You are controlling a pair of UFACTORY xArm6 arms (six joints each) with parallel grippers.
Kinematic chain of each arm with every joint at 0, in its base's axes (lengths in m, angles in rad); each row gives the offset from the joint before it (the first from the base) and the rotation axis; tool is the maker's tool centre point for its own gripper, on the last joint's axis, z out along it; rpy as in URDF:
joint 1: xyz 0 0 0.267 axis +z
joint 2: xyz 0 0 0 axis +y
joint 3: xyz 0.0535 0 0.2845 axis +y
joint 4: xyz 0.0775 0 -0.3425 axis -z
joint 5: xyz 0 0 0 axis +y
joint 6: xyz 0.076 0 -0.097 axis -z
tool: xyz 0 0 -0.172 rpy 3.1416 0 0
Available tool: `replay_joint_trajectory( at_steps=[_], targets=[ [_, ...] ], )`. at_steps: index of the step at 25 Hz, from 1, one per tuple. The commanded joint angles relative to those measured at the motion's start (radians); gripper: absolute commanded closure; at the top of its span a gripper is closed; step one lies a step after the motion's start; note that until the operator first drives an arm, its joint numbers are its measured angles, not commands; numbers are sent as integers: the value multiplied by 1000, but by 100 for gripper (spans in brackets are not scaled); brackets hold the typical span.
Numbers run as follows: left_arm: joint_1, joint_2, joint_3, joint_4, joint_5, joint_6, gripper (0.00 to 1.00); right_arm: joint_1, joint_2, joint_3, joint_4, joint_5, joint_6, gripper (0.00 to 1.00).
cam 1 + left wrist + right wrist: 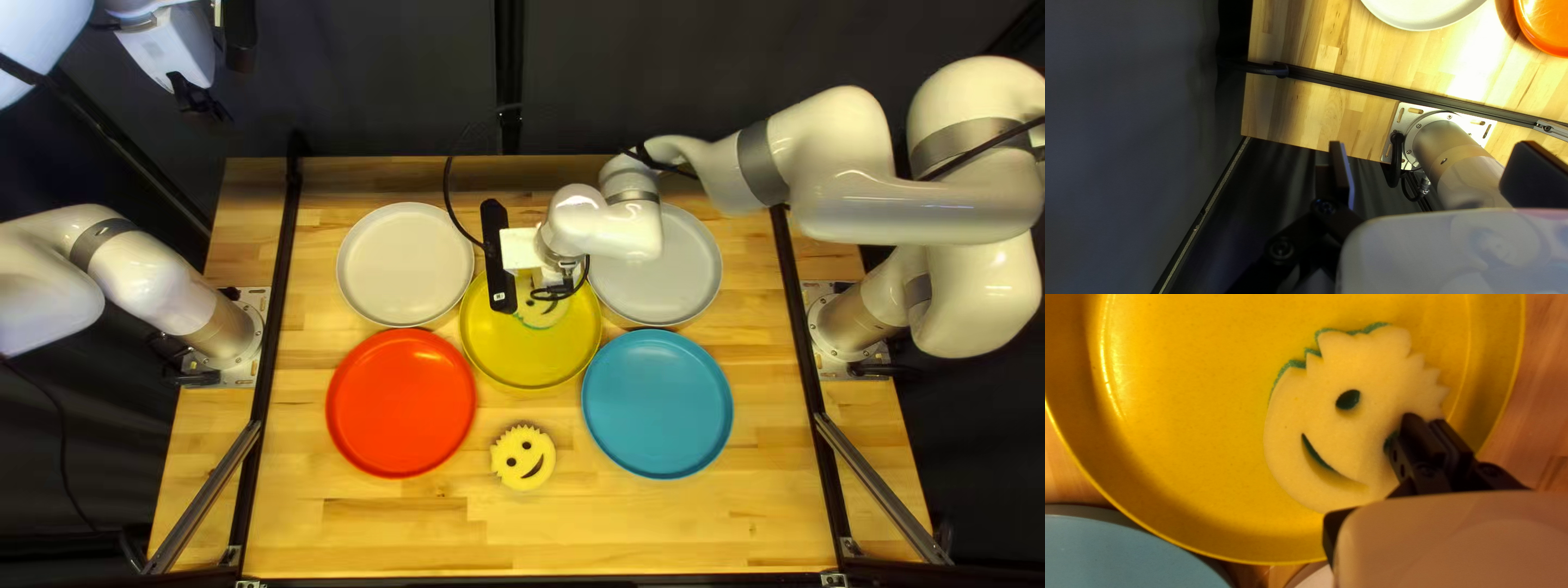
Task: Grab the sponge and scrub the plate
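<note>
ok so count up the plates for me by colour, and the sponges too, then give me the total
Pale plates: 2
Red plate: 1
Yellow plate: 1
Blue plate: 1
Yellow sponges: 2
Total: 7

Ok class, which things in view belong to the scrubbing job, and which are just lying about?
Scrubbing, it seems:
sponge at the right gripper
yellow plate beneath

Lying about:
spare sponge
red plate
blue plate
white plate
grey plate
</note>
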Motion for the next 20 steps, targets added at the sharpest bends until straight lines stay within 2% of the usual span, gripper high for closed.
replay_joint_trajectory(
  at_steps=[1,5,10,14,20],
  targets=[
    [0,0,0,0,0,0,0,-9,5,-12,7,9,-9,100],
    [0,0,0,0,0,0,0,7,-11,-3,4,17,14,100],
    [0,0,0,0,0,0,0,80,-14,-13,-17,35,83,100],
    [0,0,0,0,0,0,0,155,-8,-51,-47,69,149,100],
    [0,0,0,0,0,0,0,192,-2,-74,-70,88,171,100]
  ],
)
